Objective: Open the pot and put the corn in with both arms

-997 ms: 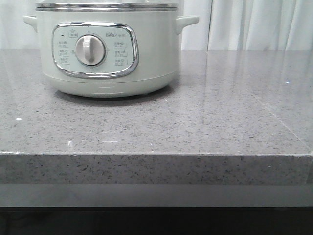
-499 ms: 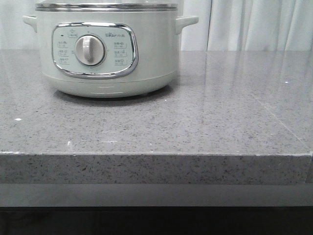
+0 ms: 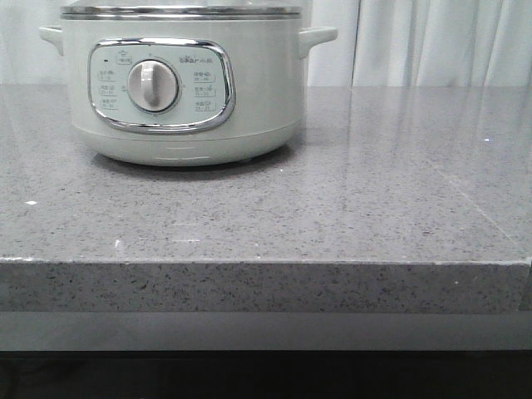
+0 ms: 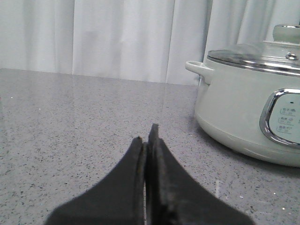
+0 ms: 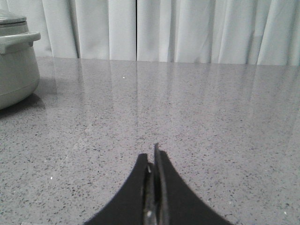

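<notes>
1. Front view shows the speckled grey counter (image 3: 332, 216) carrying only the pot (image 3: 179, 83), which sits at the back left with its dial panel (image 3: 160, 85) facing the camera; white curtains (image 3: 432, 41) hang behind.
2. Broad and squat, the pot looks heavy and stable. Its smooth body is probably slippery, so the side handles are the better hold.
3. Its glass lid (image 4: 253, 56) is still on. The round knob (image 4: 287, 33) on top is the natural place to grip, and the glass looks fragile.
4. No corn shows in any view.
5. Left gripper (image 4: 147, 140) is pressed together, holding nothing, beside the pot.
6. Right gripper (image 5: 152, 161) is likewise pressed together over bare counter, with nothing in its way.
</notes>
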`<state>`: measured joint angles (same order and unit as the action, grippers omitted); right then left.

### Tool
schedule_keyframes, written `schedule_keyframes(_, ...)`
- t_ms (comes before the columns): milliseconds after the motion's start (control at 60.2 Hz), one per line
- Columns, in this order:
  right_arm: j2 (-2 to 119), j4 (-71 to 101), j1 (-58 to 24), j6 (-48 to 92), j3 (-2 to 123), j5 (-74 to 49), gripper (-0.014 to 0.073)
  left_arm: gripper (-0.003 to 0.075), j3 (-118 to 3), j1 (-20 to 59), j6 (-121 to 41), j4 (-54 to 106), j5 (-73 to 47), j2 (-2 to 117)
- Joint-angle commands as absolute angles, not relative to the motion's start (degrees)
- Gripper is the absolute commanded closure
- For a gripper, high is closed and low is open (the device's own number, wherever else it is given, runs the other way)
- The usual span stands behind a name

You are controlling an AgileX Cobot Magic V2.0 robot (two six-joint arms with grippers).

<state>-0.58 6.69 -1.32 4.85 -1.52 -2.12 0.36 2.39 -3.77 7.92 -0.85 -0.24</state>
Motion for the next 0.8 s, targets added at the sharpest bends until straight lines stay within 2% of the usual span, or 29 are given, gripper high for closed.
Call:
schedule_keyframes(0, -1.9, 6.3, -1.0, 5.4, -1.5, 2.3, 0.0661, 0.0741, 0.6, 2.9, -3.6, 8.4, 3.7, -1.4)
schedule_keyframes(316, -1.9, 6.0, -1.0, -1.2, -1.5, 3.9, 0.0661, 0.0741, 0.6, 2.9, -3.6, 8.4, 3.7, -1.4)
schedule_keyframes(781, -1.9, 4.8, -1.0, -1.2, -1.5, 4.1, 0.0661, 0.0741, 0.6, 2.9, -3.6, 8.4, 3.7, -1.4)
